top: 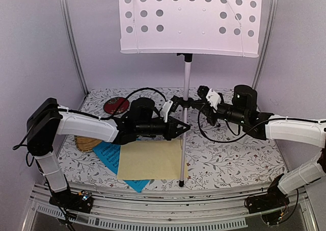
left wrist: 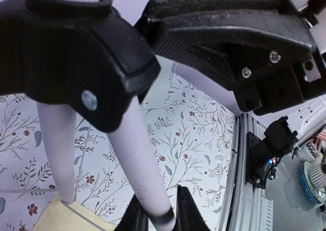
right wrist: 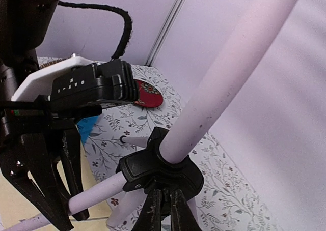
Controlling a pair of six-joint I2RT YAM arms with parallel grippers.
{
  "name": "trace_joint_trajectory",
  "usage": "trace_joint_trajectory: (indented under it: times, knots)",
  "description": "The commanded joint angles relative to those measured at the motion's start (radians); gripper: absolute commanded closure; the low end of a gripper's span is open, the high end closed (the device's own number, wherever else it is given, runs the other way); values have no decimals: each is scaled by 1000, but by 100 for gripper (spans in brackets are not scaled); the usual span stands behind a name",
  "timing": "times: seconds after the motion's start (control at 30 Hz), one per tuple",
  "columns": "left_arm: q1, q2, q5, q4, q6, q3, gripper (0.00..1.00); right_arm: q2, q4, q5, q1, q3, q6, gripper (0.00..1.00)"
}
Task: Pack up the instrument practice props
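Left gripper (top: pixel 180 125) pinches the stand's tripod leg (top: pixel 182 154) just below its hub (right wrist: pixel 158 172), right gripper (right wrist: pixel 163 203) pressed together beside that hub, open table (top: pixel 229 160) right of it.

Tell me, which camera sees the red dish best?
The top external view: the red dish shows there nearly whole. The right wrist view catches only a partly hidden piece of it. The left wrist view misses it.

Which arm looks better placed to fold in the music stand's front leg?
Probably left: the left fingers are clamped around that front leg. The right fingers are shut beside the black hub, off the leg.
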Motion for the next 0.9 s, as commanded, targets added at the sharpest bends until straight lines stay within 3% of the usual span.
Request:
trace_joint_trajectory:
  times: [0.0,0.2,0.33,0.4,0.47,0.67,0.87]
  knots:
    - [-5,7,19,-13,172,10,100,-36,72,272,-7,-37,-296,98]
    - [-5,10,19,-8,167,9,100,-76,201,303,9,-89,-438,96]
    - [-5,11,21,3,162,4,100,-94,285,301,15,-129,-433,82]
    - [-5,12,27,3,162,5,100,-115,315,306,14,-150,-387,69]
    - [-5,9,26,1,164,7,99,-146,327,306,14,-170,-324,49]
    - [-5,-22,8,23,153,-8,58,-258,281,327,10,-221,70,12]
    - [-12,-78,-27,81,98,-72,32,-335,169,71,-50,-238,484,1]
